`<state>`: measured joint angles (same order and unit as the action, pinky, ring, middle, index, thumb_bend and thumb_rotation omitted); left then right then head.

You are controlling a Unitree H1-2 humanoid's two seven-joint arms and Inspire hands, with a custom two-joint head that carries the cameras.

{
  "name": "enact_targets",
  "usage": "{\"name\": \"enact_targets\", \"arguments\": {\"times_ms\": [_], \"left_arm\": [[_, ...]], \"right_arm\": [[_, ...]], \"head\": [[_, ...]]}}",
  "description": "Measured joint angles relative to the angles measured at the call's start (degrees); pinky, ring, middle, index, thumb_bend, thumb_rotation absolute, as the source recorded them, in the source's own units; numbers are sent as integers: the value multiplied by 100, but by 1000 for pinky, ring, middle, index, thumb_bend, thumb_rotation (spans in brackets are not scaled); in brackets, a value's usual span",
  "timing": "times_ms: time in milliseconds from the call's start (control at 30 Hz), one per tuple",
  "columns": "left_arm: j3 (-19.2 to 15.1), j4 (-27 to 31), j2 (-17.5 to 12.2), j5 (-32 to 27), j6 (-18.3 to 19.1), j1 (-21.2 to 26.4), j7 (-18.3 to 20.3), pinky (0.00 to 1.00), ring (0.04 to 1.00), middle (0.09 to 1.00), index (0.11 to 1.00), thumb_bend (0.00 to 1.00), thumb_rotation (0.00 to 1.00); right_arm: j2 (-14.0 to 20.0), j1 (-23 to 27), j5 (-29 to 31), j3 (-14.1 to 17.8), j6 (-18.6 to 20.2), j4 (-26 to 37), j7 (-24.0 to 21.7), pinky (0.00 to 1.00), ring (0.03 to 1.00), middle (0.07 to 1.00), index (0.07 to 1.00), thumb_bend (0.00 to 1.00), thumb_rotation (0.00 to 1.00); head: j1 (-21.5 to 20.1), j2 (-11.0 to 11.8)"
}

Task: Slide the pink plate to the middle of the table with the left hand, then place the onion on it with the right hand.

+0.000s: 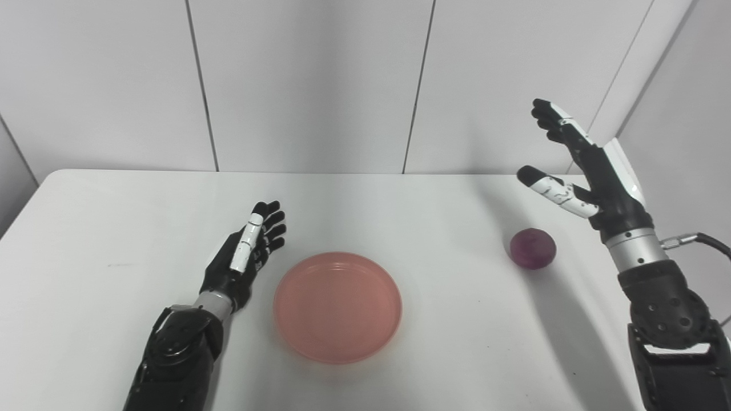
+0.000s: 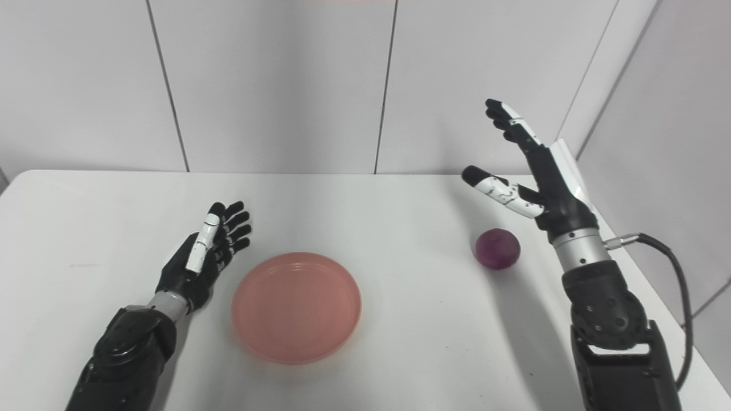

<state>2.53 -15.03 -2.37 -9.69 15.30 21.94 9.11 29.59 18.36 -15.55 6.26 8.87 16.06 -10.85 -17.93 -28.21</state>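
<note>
My left hand (image 1: 243,257) lies low over the table (image 1: 114,228), its fingers (image 1: 268,225) stretched out side by side and lightly parted, holding nothing. The palm faces the pink plate (image 1: 337,306), whose rim sits a little to the right of the hand, with open table between them; the two don't touch. That flat, edge-on posture suits a sideways push, and since the plate already sits near the middle of the table between my two arms, I judge the slide is about done or needs only a last nudge.

My right hand (image 2: 539,177) is raised well off the table with its fingers (image 2: 508,123) spread wide and the thumb (image 2: 494,188) swung out, gripping nothing. The onion (image 2: 498,249), dark purple and round, rests on the table below and just in front of the thumb, apart from it, and well apart from the plate. I read that wide spread as a pre-grasp: the hand is opened enough to come down around a round thing from above.

The onion could roll if a fingertip clips it, so I'd lower the palm squarely over it before closing. The plate is empty, with nothing between it and the onion.
</note>
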Motion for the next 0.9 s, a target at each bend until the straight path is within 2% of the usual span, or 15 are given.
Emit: {"name": "enact_targets", "arguments": {"times_ms": [167, 233, 367, 433, 567, 700, 900], "left_arm": [[-1, -57, -55, -23, 0, 29, 84, 943, 928, 929, 893, 708, 917], [1, -81, -60, -24, 0, 51, 102, 931, 923, 928, 890, 709, 920], [11, -88, -61, -24, -2, 53, 118, 928, 925, 931, 886, 712, 929], [11, -99, -66, -24, -4, 53, 130, 929, 929, 933, 883, 718, 929], [4, -97, -74, -27, -5, 39, 135, 928, 929, 937, 883, 720, 927], [4, -95, -76, -28, -57, 12, 138, 907, 914, 925, 877, 707, 930], [10, -98, -66, -28, -106, -29, 148, 887, 896, 905, 872, 721, 913]], "right_arm": [[162, 425, -163, -246, 108, -536, -245, 826, 905, 919, 901, 999, 591], [258, 557, -263, -346, 208, -624, -385, 777, 881, 914, 900, 1000, 581], [651, 772, -740, -708, 258, -758, -709, 781, 887, 916, 885, 1000, 563], [862, 839, -946, -833, 336, -808, -905, 789, 896, 920, 877, 1000, 520], [1188, 940, -1227, -1076, 627, -947, -1370, 744, 877, 907, 857, 1000, 426], [1257, 1029, -1334, -1241, 796, -1122, -1664, 713, 853, 894, 852, 1000, 416], [1297, 1197, -1594, -1521, 816, -1340, -1980, 644, 822, 891, 854, 1000, 369]], "head": [[-53, 9], [-53, 9], [-53, 9], [-53, 9], [-80, 0], [-71, 9], [-115, 26]]}}
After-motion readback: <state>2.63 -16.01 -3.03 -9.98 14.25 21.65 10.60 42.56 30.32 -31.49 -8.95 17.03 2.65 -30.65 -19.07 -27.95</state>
